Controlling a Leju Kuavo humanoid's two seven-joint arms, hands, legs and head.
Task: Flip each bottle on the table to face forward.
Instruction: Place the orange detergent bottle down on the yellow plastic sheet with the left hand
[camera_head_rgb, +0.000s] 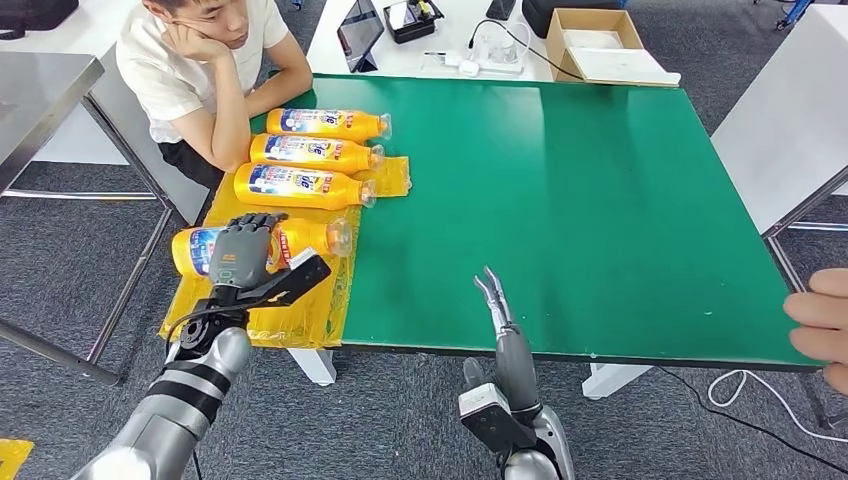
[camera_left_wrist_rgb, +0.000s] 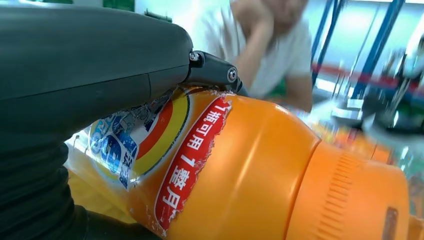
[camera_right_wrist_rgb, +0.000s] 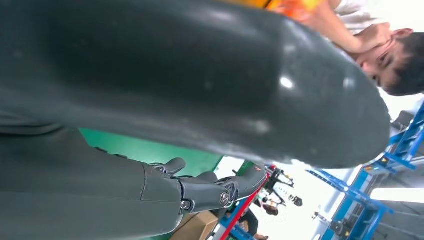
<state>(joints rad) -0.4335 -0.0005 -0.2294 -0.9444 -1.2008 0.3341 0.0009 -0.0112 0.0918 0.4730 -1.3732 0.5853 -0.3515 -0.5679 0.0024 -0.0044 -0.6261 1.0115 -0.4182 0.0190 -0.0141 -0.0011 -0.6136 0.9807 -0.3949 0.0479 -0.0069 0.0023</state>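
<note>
Four orange bottles are on their sides on or above a yellow sheet (camera_head_rgb: 300, 322) at the left of the green table (camera_head_rgb: 600, 200), caps pointing right. The far three (camera_head_rgb: 325, 123), (camera_head_rgb: 315, 152), (camera_head_rgb: 300, 185) lie untouched. My left hand (camera_head_rgb: 240, 255) holds the nearest bottle (camera_head_rgb: 312, 236) in the air, fingers curled over its far side and thumb stretched along its front. In the left wrist view the bottle's label sits right under my hand (camera_left_wrist_rgb: 90, 65), the cap end beyond it. My right hand (camera_head_rgb: 497, 300) is held flat and edge-on at the table's front edge, fingers (camera_right_wrist_rgb: 220, 190) straight, holding nothing.
A person (camera_head_rgb: 200, 60) sits at the table's far left corner, an elbow beside the bottles. Another person's hand (camera_head_rgb: 825, 325) shows at the right edge. A cardboard box (camera_head_rgb: 600, 45) and a tablet (camera_head_rgb: 360, 35) stand on the white table behind.
</note>
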